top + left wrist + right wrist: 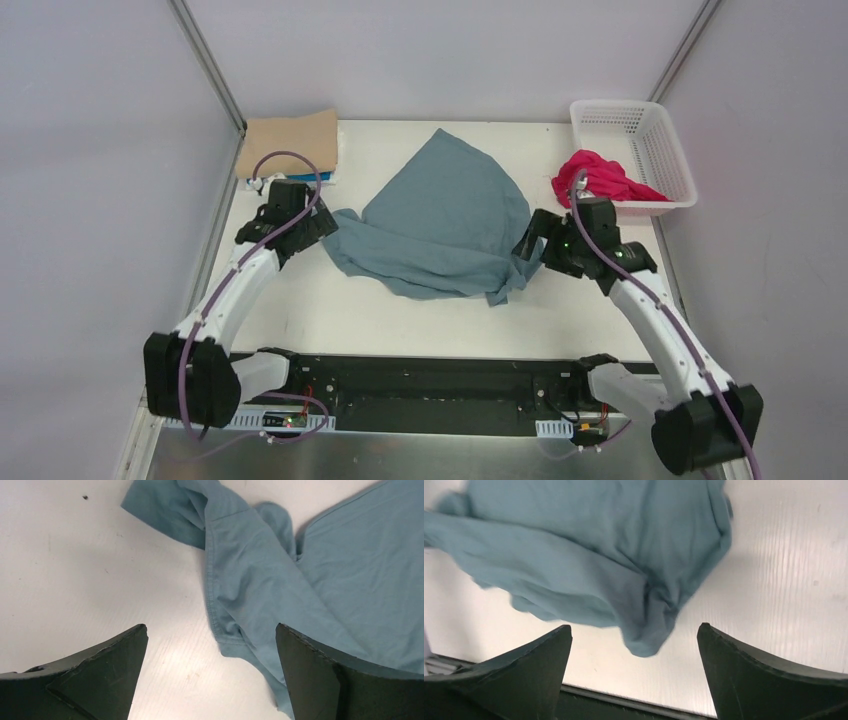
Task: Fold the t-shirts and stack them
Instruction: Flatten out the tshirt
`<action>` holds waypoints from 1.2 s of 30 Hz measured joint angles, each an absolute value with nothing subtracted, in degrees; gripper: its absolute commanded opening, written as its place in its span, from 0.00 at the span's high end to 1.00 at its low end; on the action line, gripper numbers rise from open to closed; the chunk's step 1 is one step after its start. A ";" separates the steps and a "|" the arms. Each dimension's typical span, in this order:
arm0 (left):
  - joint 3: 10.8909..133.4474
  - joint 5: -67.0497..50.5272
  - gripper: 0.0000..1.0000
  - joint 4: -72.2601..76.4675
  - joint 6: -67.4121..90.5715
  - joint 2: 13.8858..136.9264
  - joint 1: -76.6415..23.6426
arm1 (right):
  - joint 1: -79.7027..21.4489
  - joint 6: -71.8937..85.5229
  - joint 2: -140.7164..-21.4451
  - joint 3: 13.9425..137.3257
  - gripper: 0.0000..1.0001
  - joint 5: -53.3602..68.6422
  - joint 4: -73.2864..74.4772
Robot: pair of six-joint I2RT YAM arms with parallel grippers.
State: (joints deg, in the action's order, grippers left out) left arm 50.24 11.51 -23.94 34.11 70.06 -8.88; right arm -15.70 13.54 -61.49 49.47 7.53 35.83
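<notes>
The dusty teal-blue t-shirt [440,215] lies rumpled and partly doubled over in the middle of the bench [300,320], so the step in hand seems to be spreading it flat for folding. The left arm [235,290] and right arm [655,320] flank its left and near-right edges, jaws of both spread wide and empty; each next needs to pinch a cloth edge and draw outward.

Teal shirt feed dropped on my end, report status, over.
Left gripper and right gripper open, empty. Teal shirt crumpled between them, unfolded. Nothing lying on it.
</notes>
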 measured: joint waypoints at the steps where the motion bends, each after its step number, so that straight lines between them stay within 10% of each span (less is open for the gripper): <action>1: 49.78 12.16 0.01 -24.27 34.59 67.48 -8.88 | -15.70 13.67 -58.17 49.45 0.01 6.96 34.30; 6: 49.65 14.11 0.01 -24.73 36.69 60.73 -8.88 | -15.70 15.44 -55.05 49.95 0.01 8.29 25.12; 21: 47.90 15.33 0.01 -25.71 40.14 61.39 -8.88 | -28.60 17.28 -108.40 75.64 0.01 10.02 19.97; 36: 52.27 15.00 0.01 -25.47 41.39 71.46 -8.16 | -42.59 21.63 -78.43 41.47 0.01 5.58 22.72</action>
